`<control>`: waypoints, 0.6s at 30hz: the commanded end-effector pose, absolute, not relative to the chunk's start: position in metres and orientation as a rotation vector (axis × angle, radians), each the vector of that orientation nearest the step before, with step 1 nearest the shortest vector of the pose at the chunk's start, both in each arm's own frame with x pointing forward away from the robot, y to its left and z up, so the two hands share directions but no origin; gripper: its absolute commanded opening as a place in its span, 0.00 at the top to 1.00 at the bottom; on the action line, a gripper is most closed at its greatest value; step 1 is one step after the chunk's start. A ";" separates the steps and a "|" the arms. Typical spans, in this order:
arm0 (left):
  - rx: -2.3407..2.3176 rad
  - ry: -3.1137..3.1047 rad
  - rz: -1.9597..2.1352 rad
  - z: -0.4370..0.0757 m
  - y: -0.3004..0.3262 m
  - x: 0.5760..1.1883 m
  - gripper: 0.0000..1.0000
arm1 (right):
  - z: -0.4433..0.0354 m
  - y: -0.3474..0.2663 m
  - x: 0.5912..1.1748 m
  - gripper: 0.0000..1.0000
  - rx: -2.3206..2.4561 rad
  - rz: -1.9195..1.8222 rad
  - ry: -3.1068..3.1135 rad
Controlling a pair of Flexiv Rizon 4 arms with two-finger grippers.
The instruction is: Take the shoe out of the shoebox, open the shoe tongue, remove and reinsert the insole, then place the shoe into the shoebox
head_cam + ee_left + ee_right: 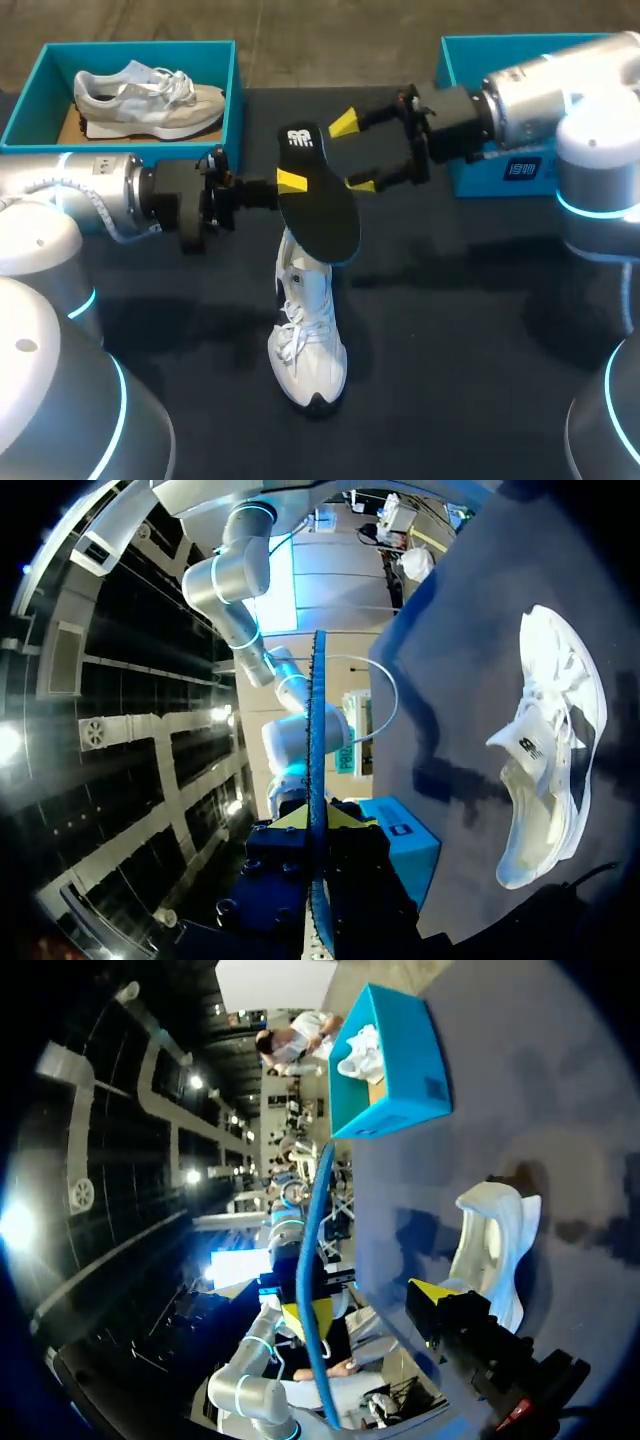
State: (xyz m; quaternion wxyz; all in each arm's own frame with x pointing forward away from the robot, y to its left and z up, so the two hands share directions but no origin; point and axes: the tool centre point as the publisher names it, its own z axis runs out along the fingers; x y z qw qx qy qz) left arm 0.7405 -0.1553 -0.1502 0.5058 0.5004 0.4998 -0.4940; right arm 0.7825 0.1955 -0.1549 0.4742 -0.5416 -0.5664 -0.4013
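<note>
Insole, black, is held in the air above the heel end of the white shoe. The shoe stands on the dark bench near the middle, toe toward the robot's side. In the head view the insole hides the shoe's heel and collar.

Left end effector is closed on the insole, one finger on each face. The head view shows only one yellow tip, on the upper face; the other is behind the insole.

Right end effector has its fingers spread wide and grips nothing. Its tips sit just beside the insole's edge, and I can make out no contact.

Right shoebox is largely covered by the right arm, so I cannot tell its contents. Left shoebox sits at the back left corner with a grey-and-white shoe lying inside.

View differences:
- **Left wrist view:** the insole appears edge-on as a thin line rising between both yellow tips, which the head view cannot show. The white shoe lies well off to one side on the bench.
- **Right wrist view:** both of its own yellow tips are visible, one on each side of the insole's bluish edge. The left shoebox shows beyond.
</note>
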 end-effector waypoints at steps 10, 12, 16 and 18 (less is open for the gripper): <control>1.257 1.181 -1.253 -0.145 -0.162 0.749 1.00 | -0.141 0.152 0.756 0.00 -1.376 -1.239 -1.371; 1.252 1.193 -1.256 -0.145 -0.163 0.749 1.00 | -0.140 0.151 0.758 0.00 -1.378 -1.249 -1.385; 1.256 1.202 -1.257 -0.146 -0.163 0.749 1.00 | -0.140 0.151 0.758 0.00 -1.378 -1.249 -1.385; 1.256 1.202 -1.257 -0.146 -0.163 0.749 1.00 | -0.140 0.151 0.758 0.00 -1.378 -1.249 -1.385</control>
